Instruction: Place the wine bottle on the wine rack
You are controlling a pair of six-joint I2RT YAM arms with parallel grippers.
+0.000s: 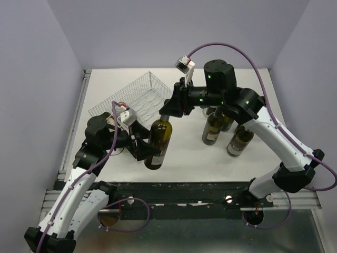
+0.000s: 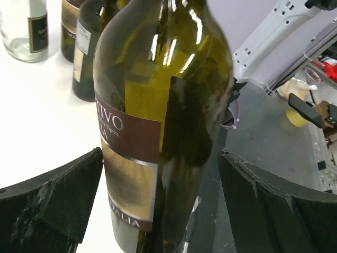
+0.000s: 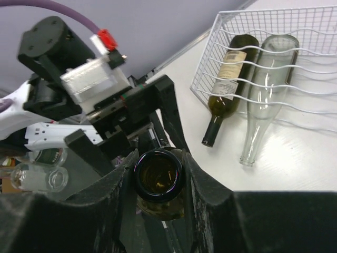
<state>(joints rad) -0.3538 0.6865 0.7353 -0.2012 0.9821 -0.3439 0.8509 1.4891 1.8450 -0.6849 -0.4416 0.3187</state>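
Wine bottle (image 1: 158,138) is held upright in the air above front of desk (image 1: 184,158), outside the wine rack (image 1: 138,95). R pincer (image 3: 158,176) is clenched on its neck, pads tight on both sides just below the mouth. L pincer (image 2: 160,158) straddles the lower body w/ fingers (image 2: 63,195) right at the glass; it's not squeezing. Rack holds a dark green bottle (image 3: 229,79) and a clear bottle (image 3: 268,79), lying side by side.

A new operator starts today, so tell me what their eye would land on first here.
A green wine bottle is held upright in the air above the table's front centre, the right jaws pinching its neck and the left jaws flanking its body. Behind it, the white wire wine rack holds a dark bottle and a clear bottle lying down; other bottles stand on the table's right side.
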